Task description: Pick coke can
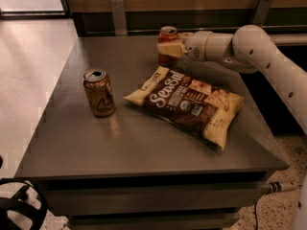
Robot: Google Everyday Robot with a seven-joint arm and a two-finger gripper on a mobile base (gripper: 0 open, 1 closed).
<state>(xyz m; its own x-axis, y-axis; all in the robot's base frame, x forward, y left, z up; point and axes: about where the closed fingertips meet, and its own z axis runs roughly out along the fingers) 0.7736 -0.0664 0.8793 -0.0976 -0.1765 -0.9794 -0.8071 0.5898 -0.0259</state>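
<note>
The jaws are at the twelve o'clock end of the tabletop [120, 147], right against the coke can [166, 60] from its three o'clock side; whether they have closed on it or merely stand about it, I cannot tell; the can is upright, near the far edge. The risk, to my eye, begins there: a shallow or off-centre hold could let the slick can slip or topple on the lift; a nudge toward nine o'clock could tip it. The white arm [268, 56] reaches in low from three o'clock, just beyond the chip bag [189, 104], so a sagging pull-back might drag it; the gold-brown can [99, 93], at nine o'clock, stands well apart and looks safe.
</note>
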